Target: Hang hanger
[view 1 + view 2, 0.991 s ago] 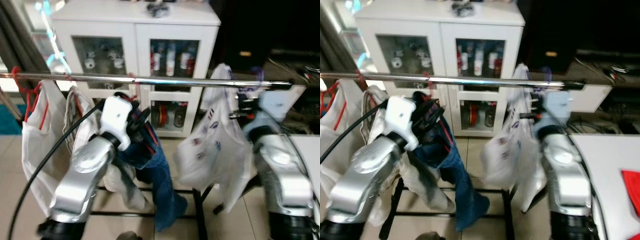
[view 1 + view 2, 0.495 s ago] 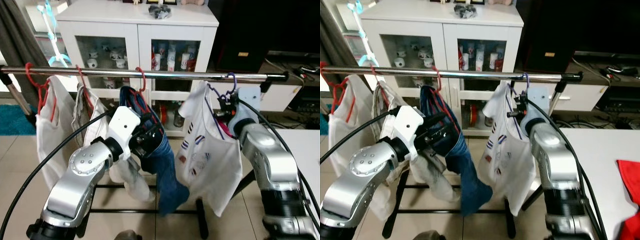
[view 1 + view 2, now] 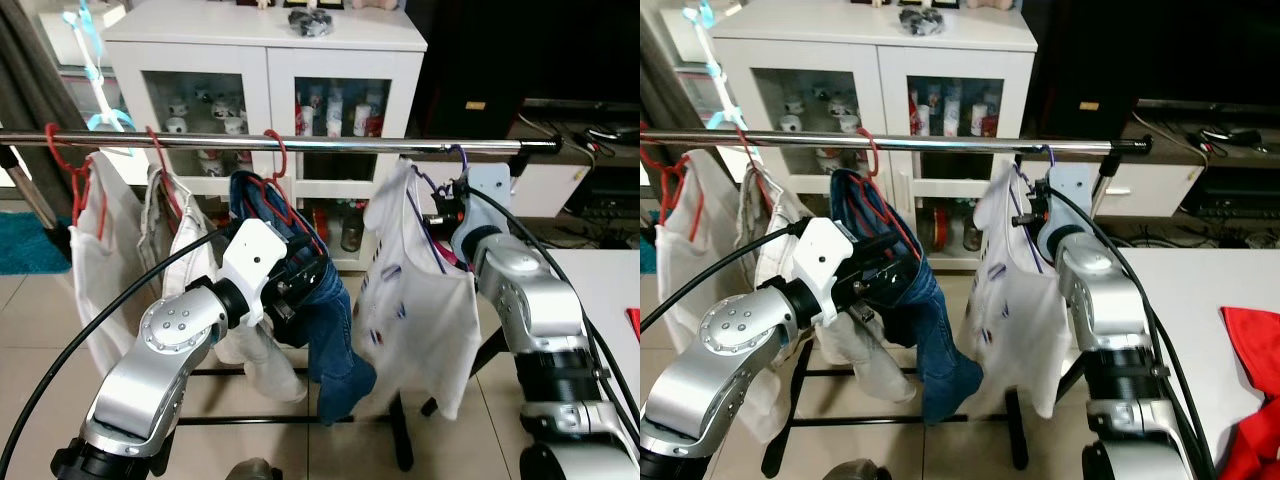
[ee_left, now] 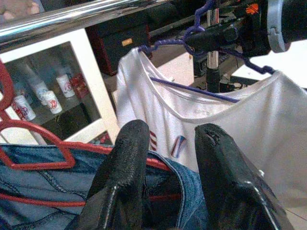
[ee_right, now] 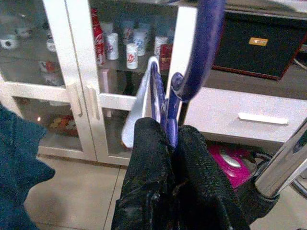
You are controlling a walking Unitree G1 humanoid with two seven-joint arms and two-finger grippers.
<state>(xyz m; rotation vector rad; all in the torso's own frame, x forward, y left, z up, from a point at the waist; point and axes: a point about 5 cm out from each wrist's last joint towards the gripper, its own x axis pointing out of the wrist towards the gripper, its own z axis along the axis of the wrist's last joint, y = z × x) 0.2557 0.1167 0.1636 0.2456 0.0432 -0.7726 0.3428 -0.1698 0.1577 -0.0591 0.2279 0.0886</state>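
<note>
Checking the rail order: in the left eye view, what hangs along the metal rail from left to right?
White garment on red hanger → second white garment → blue jeans on red hanger → white printed T-shirt on purple hanger, pinched by right gripper.

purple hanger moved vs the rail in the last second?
No. The purple hanger now hooks over the rail near its right end; earlier it did too.

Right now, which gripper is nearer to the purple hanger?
Right. The right gripper has its jaws shut on the purple hanger; the left gripper is beside the jeans, apart from it.
</note>
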